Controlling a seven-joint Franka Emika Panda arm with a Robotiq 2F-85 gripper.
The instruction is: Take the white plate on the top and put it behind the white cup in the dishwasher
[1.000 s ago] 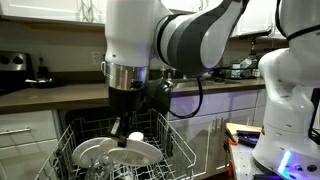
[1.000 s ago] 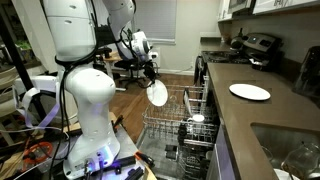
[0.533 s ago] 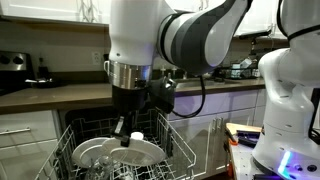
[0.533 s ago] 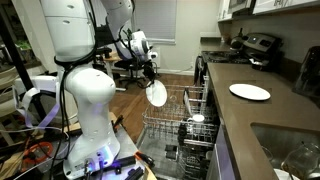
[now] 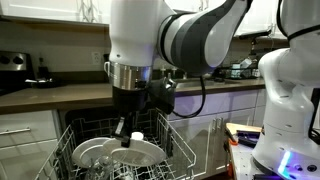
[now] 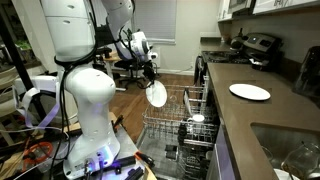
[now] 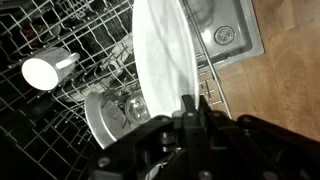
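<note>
Above the open dishwasher [image 6: 163, 133], we hold the white plate [image 6: 157, 94] on edge, the gripper's [image 6: 152, 76] jaws closed tight on its rim, mid-carry by our judgement, and the next move calls for lowering it between tines just behind the white cup [image 7: 45, 71].

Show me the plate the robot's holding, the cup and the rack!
Plate [image 7: 165, 55]: wrist view, middle of its white face.
Cup [image 7: 45, 72]: wrist view, its round end.
Rack [image 6: 160, 135]: an exterior view, its wire side wall.
</note>
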